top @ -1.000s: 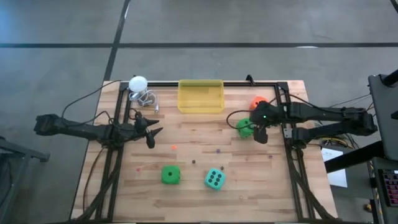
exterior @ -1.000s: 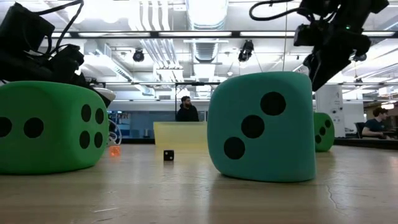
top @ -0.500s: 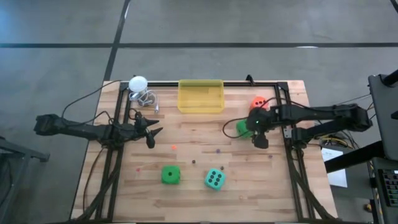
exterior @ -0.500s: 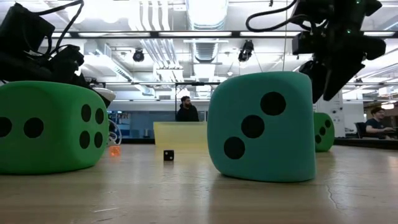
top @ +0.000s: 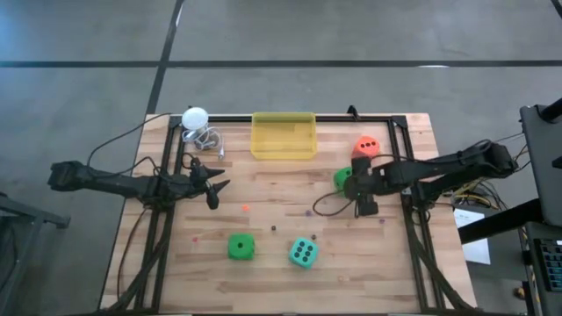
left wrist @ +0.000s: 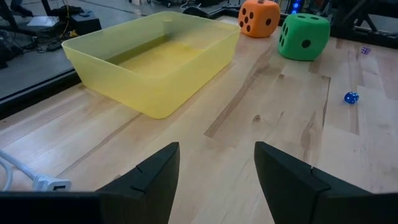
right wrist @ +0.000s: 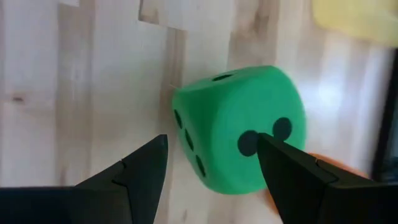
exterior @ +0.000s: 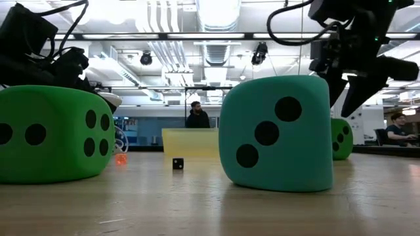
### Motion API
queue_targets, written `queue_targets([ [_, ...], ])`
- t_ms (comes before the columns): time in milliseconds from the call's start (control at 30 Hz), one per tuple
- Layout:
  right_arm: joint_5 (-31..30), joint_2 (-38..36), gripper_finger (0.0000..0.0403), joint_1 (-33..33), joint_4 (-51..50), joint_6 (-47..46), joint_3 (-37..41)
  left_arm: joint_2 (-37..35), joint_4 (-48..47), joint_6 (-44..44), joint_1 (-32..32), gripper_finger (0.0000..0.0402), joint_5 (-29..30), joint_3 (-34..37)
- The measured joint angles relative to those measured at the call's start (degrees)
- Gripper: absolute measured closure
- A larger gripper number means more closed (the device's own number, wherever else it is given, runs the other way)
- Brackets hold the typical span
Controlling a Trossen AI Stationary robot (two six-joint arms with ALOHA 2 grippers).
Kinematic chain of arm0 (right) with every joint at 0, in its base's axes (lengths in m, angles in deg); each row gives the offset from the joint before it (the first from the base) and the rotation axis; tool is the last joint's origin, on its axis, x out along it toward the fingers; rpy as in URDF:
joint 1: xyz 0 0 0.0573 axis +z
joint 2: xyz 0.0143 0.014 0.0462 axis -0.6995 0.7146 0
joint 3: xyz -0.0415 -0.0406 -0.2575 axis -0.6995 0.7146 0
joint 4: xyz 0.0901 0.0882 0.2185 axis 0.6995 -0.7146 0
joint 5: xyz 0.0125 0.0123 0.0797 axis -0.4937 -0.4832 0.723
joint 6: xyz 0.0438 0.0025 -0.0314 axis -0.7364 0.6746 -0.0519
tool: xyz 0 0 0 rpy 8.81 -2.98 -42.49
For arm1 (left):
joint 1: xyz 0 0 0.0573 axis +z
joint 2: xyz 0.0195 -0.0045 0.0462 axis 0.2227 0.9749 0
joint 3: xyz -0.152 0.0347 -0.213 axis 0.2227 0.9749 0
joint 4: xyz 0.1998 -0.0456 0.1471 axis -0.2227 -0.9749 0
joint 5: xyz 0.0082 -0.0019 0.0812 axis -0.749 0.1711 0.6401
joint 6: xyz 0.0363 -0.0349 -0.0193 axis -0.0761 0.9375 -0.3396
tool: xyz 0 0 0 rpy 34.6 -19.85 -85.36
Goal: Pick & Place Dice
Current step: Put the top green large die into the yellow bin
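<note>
Four dice sit on the wooden desk (top: 281,197) — two green, one teal, one orange. The right hand (top: 358,195) hangs low over the desk's right side, just beside a green die (top: 342,178); in the right wrist view its two dark fingers (right wrist: 142,171) are spread apart with nothing between them, and that green die (right wrist: 239,127) lies on the wood just beyond the fingertips, showing black pips. The orange die (top: 366,147) rests a little farther back, near the right rail of the dark frame (top: 406,189), apart from the green one.

Toward the front of the desk stand the other green die (top: 241,247) and the teal die (top: 303,253), near each other but not touching. In the low view they fill the foreground, the green die (exterior: 56,134) on one side and the teal die (exterior: 275,134) on the other.

A yellow bin (top: 283,136) stands at the back edge, centred, and a white ball (top: 195,117) sits at the back left corner beside a coil of wire. Several tiny dice — one dark (exterior: 177,163), one blue (left wrist: 351,98) — are scattered on the wood.

The left hand (top: 214,186) waits over the left side of the desk, fingers apart and empty, well clear of every die. A person (exterior: 196,117) shows in the room behind the bin.
</note>
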Motion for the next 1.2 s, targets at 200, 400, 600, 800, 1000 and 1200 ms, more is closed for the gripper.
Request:
queue_targets([
  [200, -5.5, 3.3, 0.0168, 3.3, 0.1, -0.2, 0.0, 0.0, 0.0, 0.0, 0.0, 0.019, -0.1, 0.0],
  [400, -5.6, 7.2, 0.0164, 3.7, 1.0, -0.5, 0.0, 0.0, 0.0, 0.0, 0.0, 0.019, -0.5, 0.0],
  [600, -8.7, 12.2, 0.0165, 3.7, 5.1, -1.5, 0.0, 0.0, 0.0, 0.5, 0.0, 0.019, -0.8, 0.0],
  [800, -13.2, 19.0, 0.0173, 3.8, 6.5, -5.8, 0.0, 0.0, 0.0, 0.5, 0.0, 0.019, -1.7, 0.0],
  [1000, -18.9, 23.2, 0.0178, 3.9, 8.3, -10.2, 0.0, 0.0, 0.0, 0.7, 0.0, 0.019, -2.0, 0.0],
  [1200, -19.9, 23.1, 0.0196, 3.9, 9.1, -12.7, 0.1, 0.0, 0.0, 0.7, 0.0, 0.019, -2.0, 0.0],
])
